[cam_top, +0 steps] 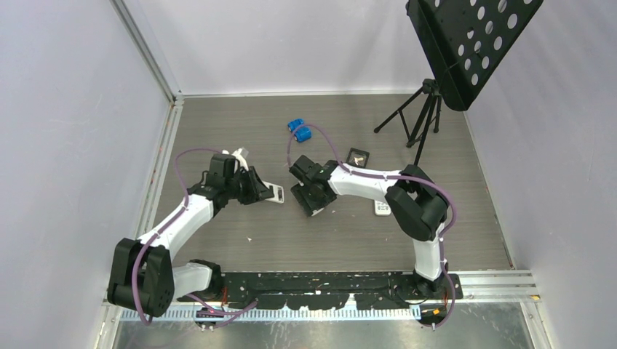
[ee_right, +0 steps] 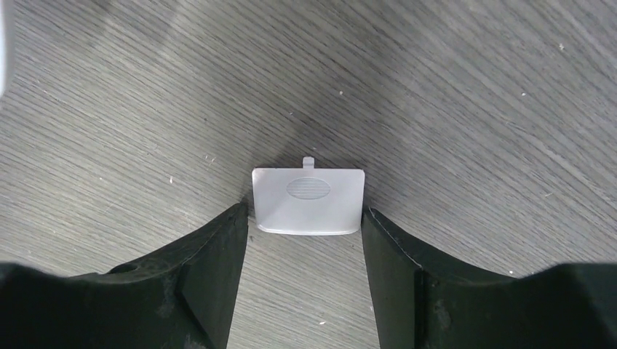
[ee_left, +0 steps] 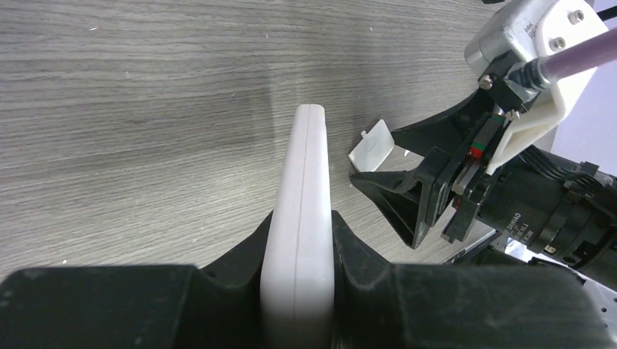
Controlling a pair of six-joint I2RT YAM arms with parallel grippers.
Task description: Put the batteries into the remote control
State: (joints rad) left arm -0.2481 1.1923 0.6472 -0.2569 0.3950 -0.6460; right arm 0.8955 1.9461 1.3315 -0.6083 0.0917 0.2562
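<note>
Left wrist: remote control [ee_left: 300, 218] edge-up, pointing straight ahead

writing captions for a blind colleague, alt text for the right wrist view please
A small white battery cover lies flat on the grey wood-grain table between the right gripper's two black fingers, open and close against its sides.

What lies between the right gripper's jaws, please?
A small flat white plastic cover with a ribbed oval, on the grey wood-grain table; the right wrist view shows it.
</note>
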